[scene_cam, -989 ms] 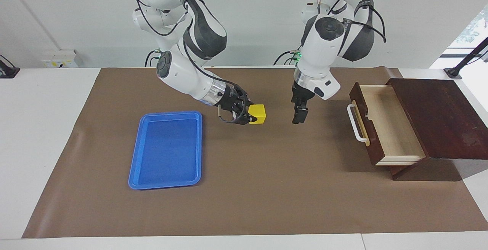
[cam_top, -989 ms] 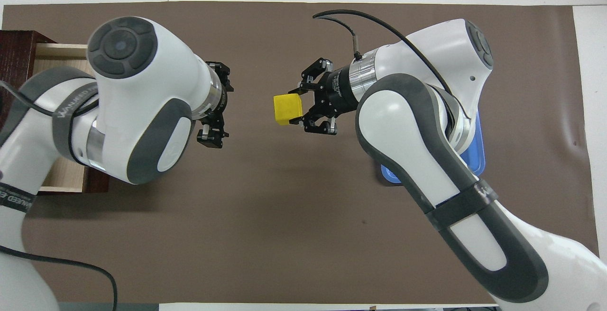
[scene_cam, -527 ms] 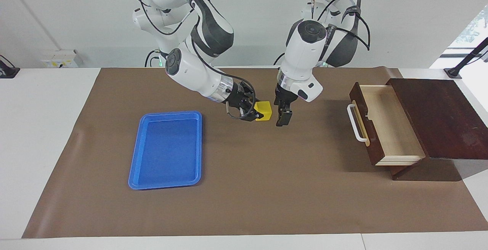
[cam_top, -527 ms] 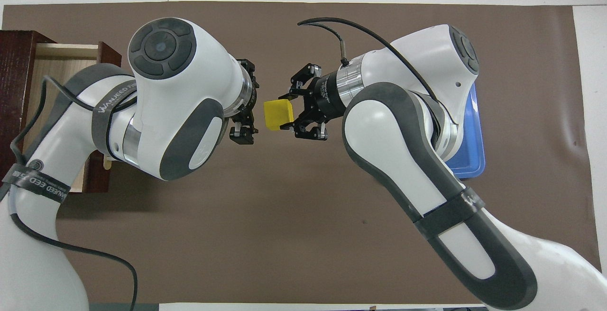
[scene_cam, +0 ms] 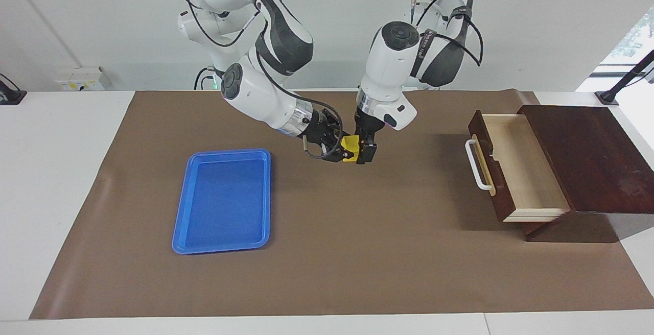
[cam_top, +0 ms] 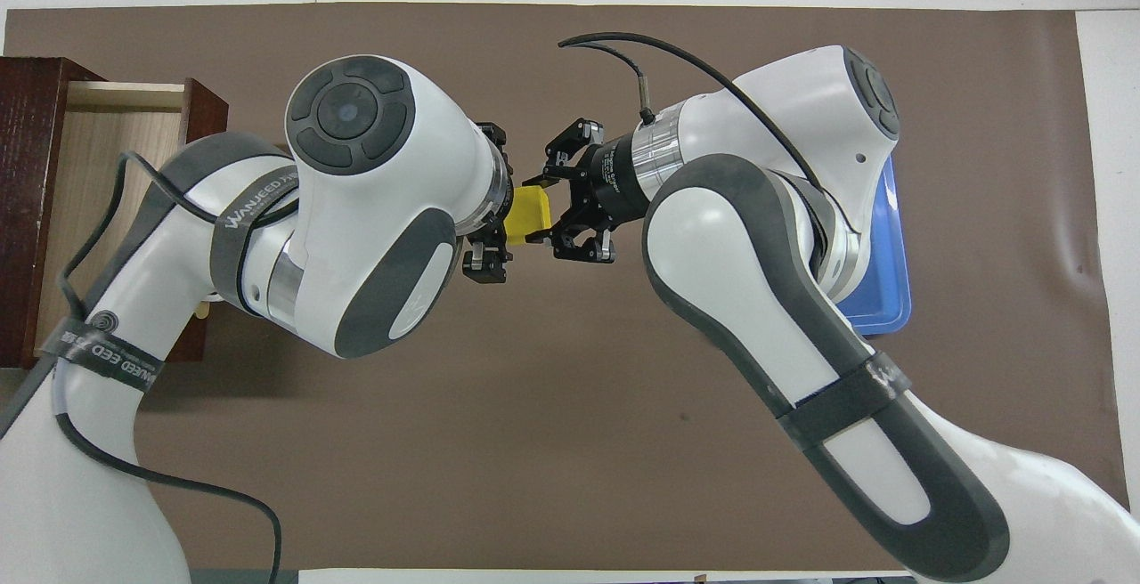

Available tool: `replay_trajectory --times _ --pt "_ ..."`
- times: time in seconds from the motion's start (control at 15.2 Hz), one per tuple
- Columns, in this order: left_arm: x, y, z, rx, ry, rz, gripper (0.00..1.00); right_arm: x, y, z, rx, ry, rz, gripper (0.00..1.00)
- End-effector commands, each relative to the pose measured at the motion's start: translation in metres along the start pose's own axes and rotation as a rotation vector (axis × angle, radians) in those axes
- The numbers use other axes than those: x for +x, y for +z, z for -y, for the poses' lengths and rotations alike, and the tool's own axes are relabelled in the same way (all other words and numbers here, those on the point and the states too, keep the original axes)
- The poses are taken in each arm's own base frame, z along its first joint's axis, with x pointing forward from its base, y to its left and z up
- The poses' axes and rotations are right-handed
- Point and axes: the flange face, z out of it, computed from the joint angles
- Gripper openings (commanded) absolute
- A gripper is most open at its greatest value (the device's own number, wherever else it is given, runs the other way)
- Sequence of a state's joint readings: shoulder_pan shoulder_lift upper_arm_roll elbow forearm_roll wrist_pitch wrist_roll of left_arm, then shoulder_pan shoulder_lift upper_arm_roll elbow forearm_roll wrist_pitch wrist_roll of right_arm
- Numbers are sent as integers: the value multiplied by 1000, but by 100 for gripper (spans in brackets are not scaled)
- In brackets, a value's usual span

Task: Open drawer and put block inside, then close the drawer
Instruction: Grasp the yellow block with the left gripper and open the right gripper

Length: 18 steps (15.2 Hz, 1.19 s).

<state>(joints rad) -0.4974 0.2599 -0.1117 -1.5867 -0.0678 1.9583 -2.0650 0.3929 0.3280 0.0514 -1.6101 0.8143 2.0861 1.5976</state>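
Since a moment ago, our left gripper (scene_cam: 364, 152) has swung in from the drawer's end of the table and now sits right at the block (scene_cam: 350, 143). Our right gripper (scene_cam: 341, 152) is clamped on the block and holds it up in the air over the middle of the brown mat (scene_cam: 327, 253). We think we are passing the block from one hand to the other.

Our left gripper's fingers sit around the block's free end, but we cannot tell if they have squeezed it yet.

The drawer (scene_cam: 516, 171) is pulled out at the left arm's end of the table. Its pale inside has nothing in it. The blue tray (scene_cam: 225, 199) lies on the mat toward the right arm's end.

What could go wrong? If our right gripper lets go before the left one has a good hold, the block could drop and roll away. If both grippers pull at once, the block could twist and slip out. The left fingers only have a small bit of block to grab.
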Motion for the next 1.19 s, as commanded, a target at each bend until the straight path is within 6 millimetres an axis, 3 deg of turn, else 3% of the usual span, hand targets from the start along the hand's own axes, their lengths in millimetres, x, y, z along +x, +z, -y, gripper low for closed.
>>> replay_trajectory --times 0.0,0.07,0.13,0.66,0.73,0.99,1.12 --pt "-3 0 -1 2 -12 10 27 -2 -3 6 9 6 28 0" --pt "-2 -1 -2 2 -13 10 8 -2 -3 6 9 6 28 0" --pt "0 -1 -3 1 -18 10 0 -2 -3 6 9 6 28 0" --pt "4 -9 -3 31 -24 -3 0 0 -5 7 10 23 31 0" --pt "4 -9 -2 37 -24 -6 0 1 -5 7 8 31 30 99" --pt "18 -19 -8 21 -34 -14 0 5 -9 9 11 37 29 100" --pt "61 -42 -22 0 -76 -16 0 7 -11 10 13 40 29 100"
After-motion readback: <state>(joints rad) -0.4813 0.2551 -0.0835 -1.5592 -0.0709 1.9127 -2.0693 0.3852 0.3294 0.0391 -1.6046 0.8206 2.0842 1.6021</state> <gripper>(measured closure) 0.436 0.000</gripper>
